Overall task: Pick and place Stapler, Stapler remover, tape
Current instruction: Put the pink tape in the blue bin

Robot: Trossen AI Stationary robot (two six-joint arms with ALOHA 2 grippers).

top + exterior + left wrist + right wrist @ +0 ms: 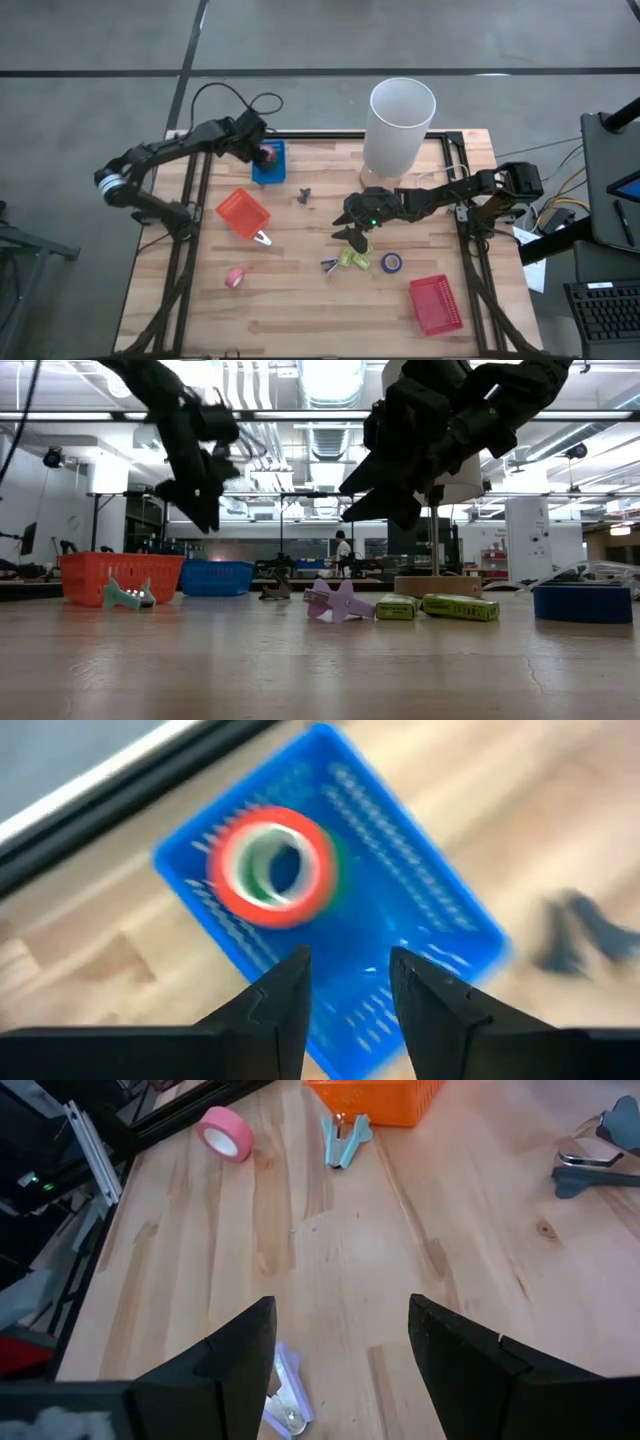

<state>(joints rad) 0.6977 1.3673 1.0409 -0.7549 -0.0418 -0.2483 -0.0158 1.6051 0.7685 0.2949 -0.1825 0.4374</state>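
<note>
Wooden planks make up the table, seen from straight above with grey floor around it. At the far left the left gripper hangs over a blue basket, with a red roll of tape right at its tip. An orange basket sits near the middle left, a pale stapler remover touching its near corner. A pink roll of tape lies alone toward the front. The right gripper hovers mid-table just above the yellow-green pieces; a purple remover and a blue roll of tape flank them. A tall white cylinder stands behind, a red basket at the front right, and a dark remover near the centre.

From table height, both arms hang clear of the surface, with the purple remover and green pieces lined up beneath the right one; a person stands far back in the room.

Past the left wrist, the fingers stand slightly apart, empty, the red roll blurred over the blue basket beyond them.

Past the right wrist, the jaws are partly open over the wood, the purple remover showing on it between them.
</note>
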